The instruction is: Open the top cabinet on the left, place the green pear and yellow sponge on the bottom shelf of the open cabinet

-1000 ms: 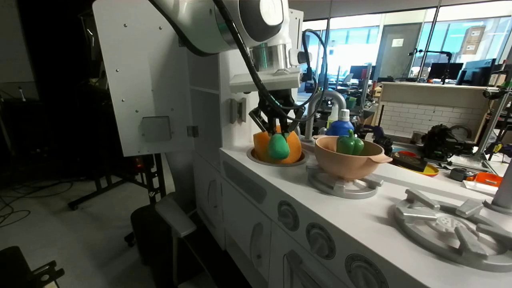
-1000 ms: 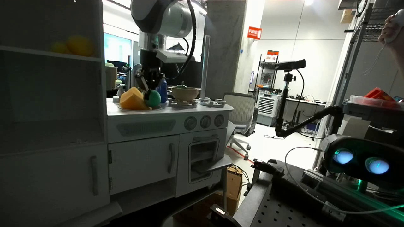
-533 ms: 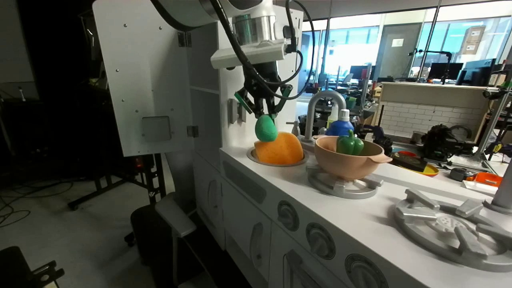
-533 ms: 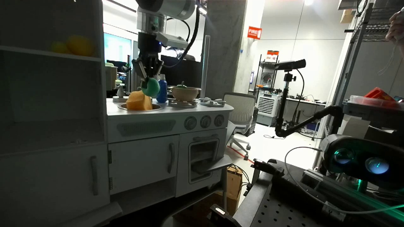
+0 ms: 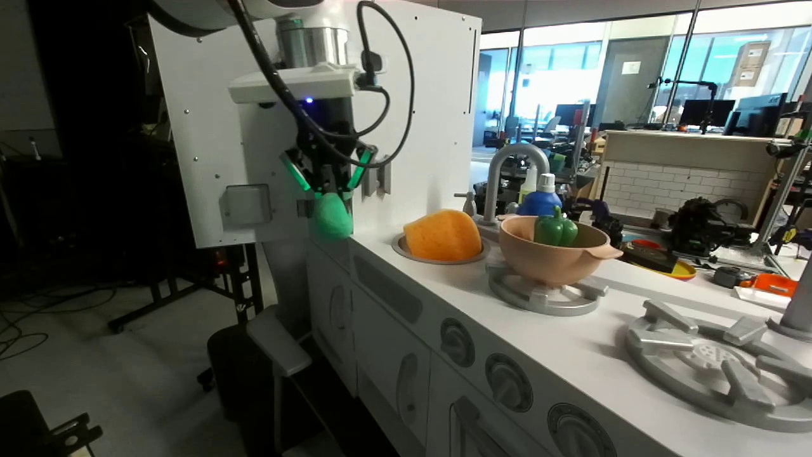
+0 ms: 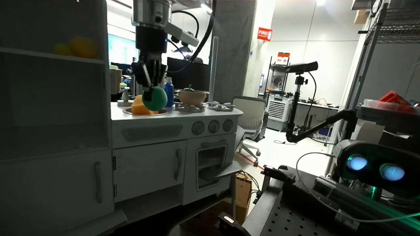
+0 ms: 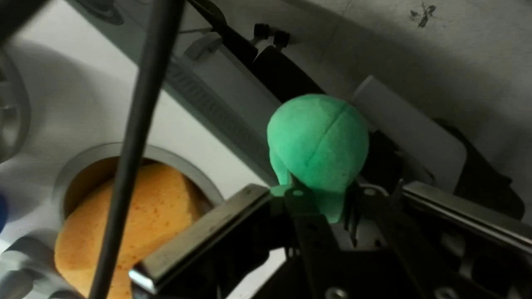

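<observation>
"Start with an exterior view. What has the gripper [image 5: 332,194] got hold of?"

"The green pear [image 5: 333,221]. The jaws are nearly together, pinched on its upper end, and the pear hangs to the left of the sink [image 5: 401,250], apart from it."

"And the yellow sponge [image 5: 444,236]?"

"In the sink, leaning, with its top above the rim. Right of the sink there's a tan bowl [image 5: 552,266] on a grey burner [image 5: 564,309] with a green pepper [image 5: 555,231] in it, and just behind the sink a grey faucet [image 5: 493,190]."

"The top cabinet [image 5: 419,114]?"

"Just beyond the sink, up and to the left, its door [image 5: 209,127] swung wide further left."

"In an exterior view, what's on the upper shelf [image 6: 26,52], left of the sink?"

"Two rounded yellow things [image 6: 83,47], dim in the shadow. The bottom shelf [image 6: 55,136] is below them, also left of the sink. The pear shows in front of the sink here and hides part of the sponge."

"So, the wrist view?"

"The gripper's fingers [image 7: 303,203] stand close together with the pear's narrow end between them. The pear is up and to the right of the sink, past the front edge of the counter [image 7: 199,145] in the picture. The sponge lies in the sink, partly behind a black cable [image 7: 133,124]."
</observation>
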Controlling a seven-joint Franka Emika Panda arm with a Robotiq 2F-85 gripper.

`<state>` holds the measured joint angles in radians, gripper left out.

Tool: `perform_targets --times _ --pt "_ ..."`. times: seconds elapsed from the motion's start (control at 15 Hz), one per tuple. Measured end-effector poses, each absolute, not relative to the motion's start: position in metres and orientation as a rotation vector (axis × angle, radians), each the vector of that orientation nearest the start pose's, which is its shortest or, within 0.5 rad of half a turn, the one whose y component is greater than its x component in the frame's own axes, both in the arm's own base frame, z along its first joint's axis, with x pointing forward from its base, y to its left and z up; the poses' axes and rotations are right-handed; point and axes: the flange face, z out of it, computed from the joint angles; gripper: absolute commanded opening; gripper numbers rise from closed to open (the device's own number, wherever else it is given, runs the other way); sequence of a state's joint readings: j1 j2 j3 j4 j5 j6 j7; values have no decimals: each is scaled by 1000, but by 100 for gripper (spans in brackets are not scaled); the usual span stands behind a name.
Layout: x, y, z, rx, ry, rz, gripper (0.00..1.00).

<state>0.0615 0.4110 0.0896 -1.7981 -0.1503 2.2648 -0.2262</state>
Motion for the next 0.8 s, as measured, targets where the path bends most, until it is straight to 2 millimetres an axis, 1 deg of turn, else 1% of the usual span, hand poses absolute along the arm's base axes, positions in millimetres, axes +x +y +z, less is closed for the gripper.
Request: perform_targets --times 0.2,0.4,0.6,0.73,0.8 --pt "607 120 332 -3121 -774 -143 5" --pt "579 158 333 -3103 -722 -284 5" --pt "565 195 328 -3066 -612 -472 5" --pt "563 213 325 -3038 -543 -604 5" --pt "564 219 323 -3023 -508 -672 5"
